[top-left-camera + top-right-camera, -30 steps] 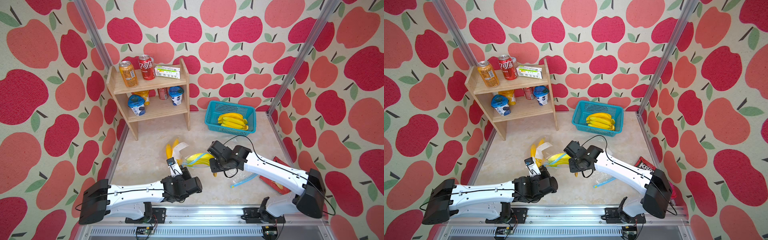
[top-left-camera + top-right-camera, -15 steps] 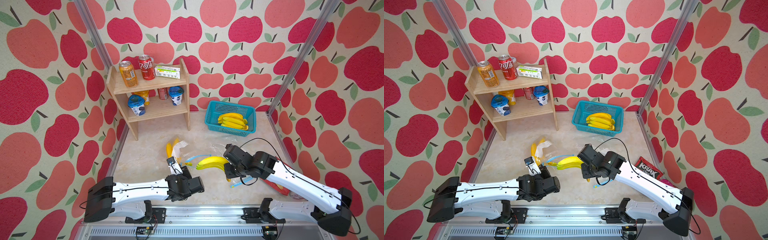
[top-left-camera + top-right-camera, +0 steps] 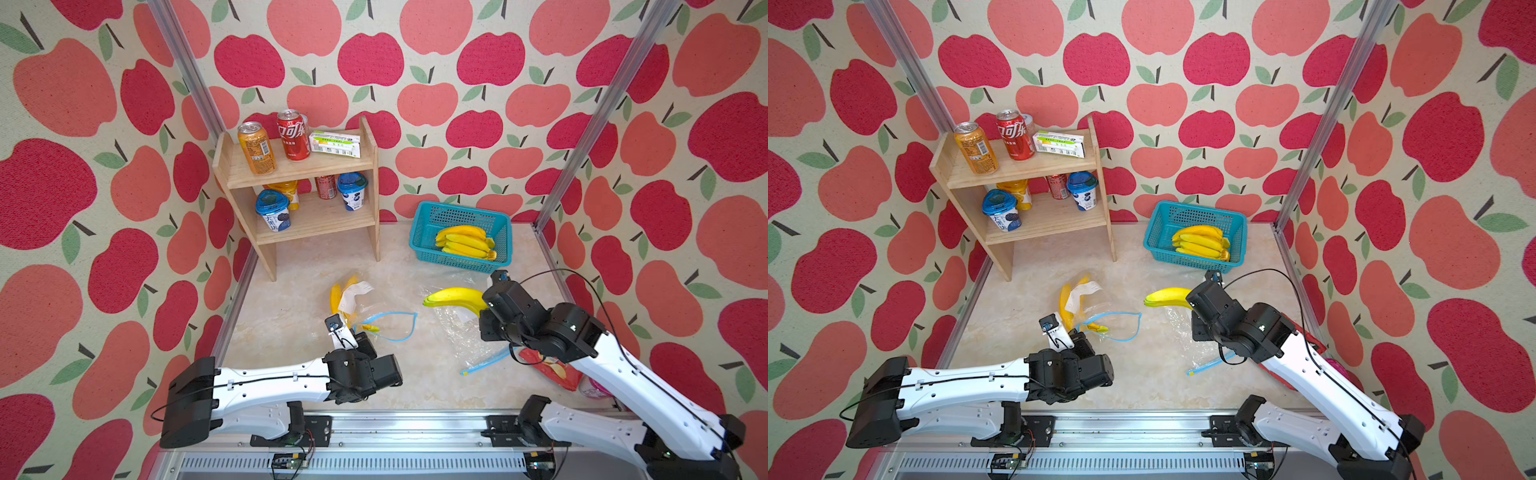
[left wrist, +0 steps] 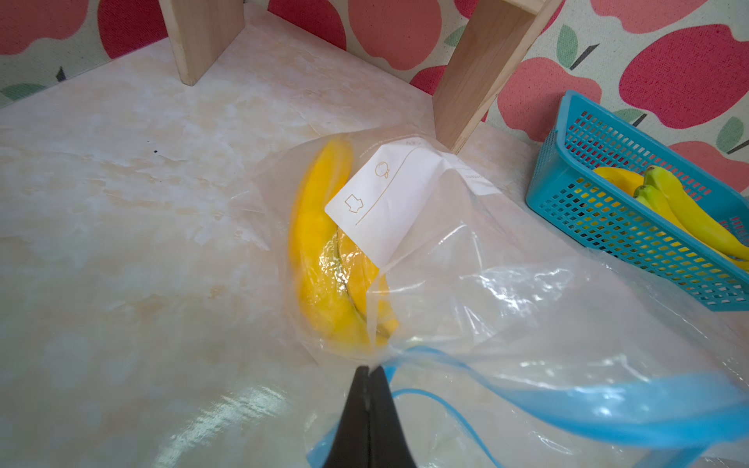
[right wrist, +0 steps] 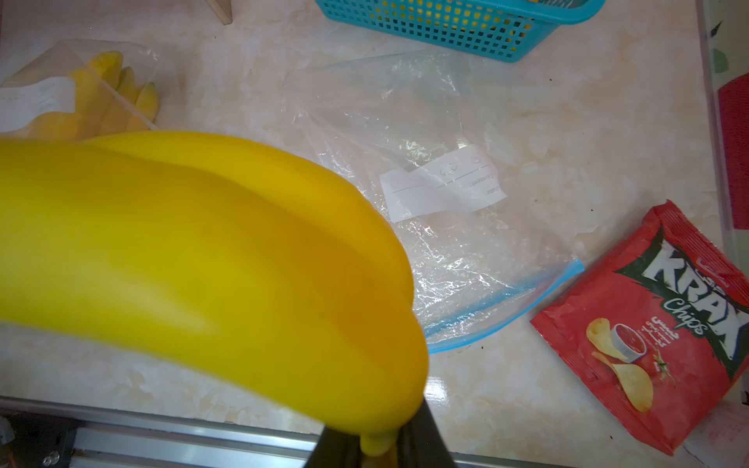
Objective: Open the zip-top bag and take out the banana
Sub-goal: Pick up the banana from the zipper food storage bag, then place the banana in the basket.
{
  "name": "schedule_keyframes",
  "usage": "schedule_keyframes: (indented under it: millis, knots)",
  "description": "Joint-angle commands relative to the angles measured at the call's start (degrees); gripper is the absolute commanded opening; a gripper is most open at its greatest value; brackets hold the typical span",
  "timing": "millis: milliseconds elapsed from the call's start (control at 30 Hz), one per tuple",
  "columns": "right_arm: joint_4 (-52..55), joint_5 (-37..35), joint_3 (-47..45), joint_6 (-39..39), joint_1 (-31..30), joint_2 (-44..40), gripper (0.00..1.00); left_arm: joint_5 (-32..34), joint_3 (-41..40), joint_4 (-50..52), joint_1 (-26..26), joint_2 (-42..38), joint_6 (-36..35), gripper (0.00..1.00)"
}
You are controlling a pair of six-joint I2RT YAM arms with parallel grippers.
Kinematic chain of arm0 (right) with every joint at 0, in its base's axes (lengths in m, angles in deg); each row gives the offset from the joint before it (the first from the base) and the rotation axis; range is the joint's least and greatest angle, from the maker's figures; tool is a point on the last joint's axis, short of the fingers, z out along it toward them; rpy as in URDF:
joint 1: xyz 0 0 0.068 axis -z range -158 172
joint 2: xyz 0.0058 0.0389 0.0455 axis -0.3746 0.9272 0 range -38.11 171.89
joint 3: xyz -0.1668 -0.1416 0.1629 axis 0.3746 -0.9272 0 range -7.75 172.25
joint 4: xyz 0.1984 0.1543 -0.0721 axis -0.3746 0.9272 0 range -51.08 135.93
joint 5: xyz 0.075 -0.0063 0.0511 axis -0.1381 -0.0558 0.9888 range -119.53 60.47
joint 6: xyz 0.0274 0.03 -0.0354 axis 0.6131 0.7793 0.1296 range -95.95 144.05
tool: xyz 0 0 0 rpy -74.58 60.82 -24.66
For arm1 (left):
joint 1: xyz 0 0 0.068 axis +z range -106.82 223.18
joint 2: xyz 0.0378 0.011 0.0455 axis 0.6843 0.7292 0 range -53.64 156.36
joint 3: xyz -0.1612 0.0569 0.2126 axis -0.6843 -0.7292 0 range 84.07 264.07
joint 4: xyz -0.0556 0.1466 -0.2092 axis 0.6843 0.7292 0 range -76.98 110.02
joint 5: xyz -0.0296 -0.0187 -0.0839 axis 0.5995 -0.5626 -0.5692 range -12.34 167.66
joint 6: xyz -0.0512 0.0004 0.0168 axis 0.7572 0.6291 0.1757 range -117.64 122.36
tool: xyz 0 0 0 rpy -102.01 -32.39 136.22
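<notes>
Banana (image 3: 453, 296) swung right — right end effector (image 5: 377, 443) pinches its stem, left end effector (image 4: 368, 377) pinches the bag (image 4: 506, 283).

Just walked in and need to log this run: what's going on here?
The right claw holds a yellow banana by its stem end, clear of the table, near an empty clear zip-top bag lying flat. The left claw is shut on the blue zip edge of a second clear bag, open, with yellow bananas inside.

red chips bag (image 5: 648, 324): "KRAX Chips"
red can (image 3: 293, 135): Coca-Cola, Chinese script
blue-lidded cup (image 3: 273, 212): "大果粒"
zip-top bag (image 4: 486, 283) label: print unreadable
</notes>
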Motion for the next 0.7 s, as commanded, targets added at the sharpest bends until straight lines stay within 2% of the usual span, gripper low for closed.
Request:
schedule_keyframes:
  millis: [0, 133, 233, 300, 367, 467, 667]
  knots:
    - [-8.25, -4.97, -2.16, -5.7, 5.79, -3.01, 0.0, 1.84, -0.23, -0.35, -0.14, -2.09, -2.44, 0.02]
    - [-26.78, -1.68, -7.81, -11.08, 15.61, -0.88, 0.0, 0.7, -0.65, -2.97, -0.12, -3.19, -5.38, 0.02]
    - [-35.29, 3.49, -6.41, -15.11, 20.64, 5.32, 0.0, -0.25, -1.41, -3.43, -0.16, -4.04, -5.28, 0.03]
    - [-37.83, 6.69, -3.44, -18.24, 23.07, 11.01, 0.0, -0.91, -2.32, -5.36, -0.12, -4.1, -6.25, 0.03]
    - [-39.82, 6.06, 0.23, -21.13, 25.03, 17.27, 0.0, -1.52, -3.43, -8.09, -0.14, -6.12, -8.25, 0.03]
    - [-42.71, 9.87, 5.52, -21.53, 29.92, 26.01, 0.0, -2.48, -3.78, -9.34, -0.15, -6.64, -9.73, 0.03]
    - [-44.11, 8.36, 20.5, -24.71, 34.09, 41.98, 0.0, -3.44, -4.11, -9.12, -0.16, -7.3, -10.74, 0.03]
